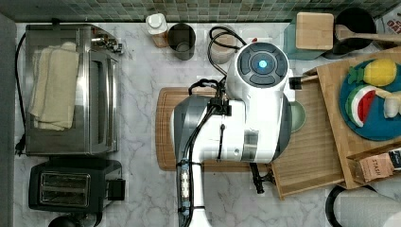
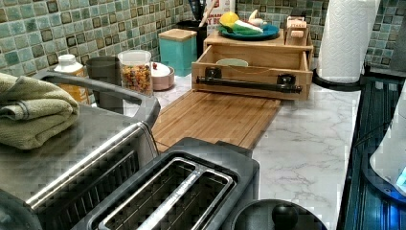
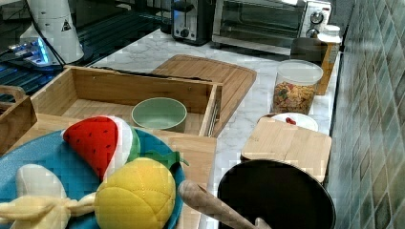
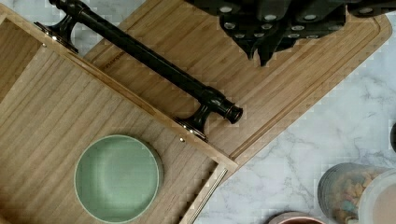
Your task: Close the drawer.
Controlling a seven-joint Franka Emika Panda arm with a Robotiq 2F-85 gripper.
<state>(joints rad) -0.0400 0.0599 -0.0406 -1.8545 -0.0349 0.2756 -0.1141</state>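
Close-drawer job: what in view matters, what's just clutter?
Matters: drawer, open; its black bar handle; green bowl inside it; gripper.

Clutter: cutting board, toaster, toaster oven, blue plate of toy fruit, paper towel roll.

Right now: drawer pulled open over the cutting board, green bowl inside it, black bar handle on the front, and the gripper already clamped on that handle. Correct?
Not quite. The drawer is open over the cutting board, the green bowl sits inside, and the black bar handle is on its front. But the gripper is not on the handle: the wrist view shows it apart from the bar, above the cutting board.
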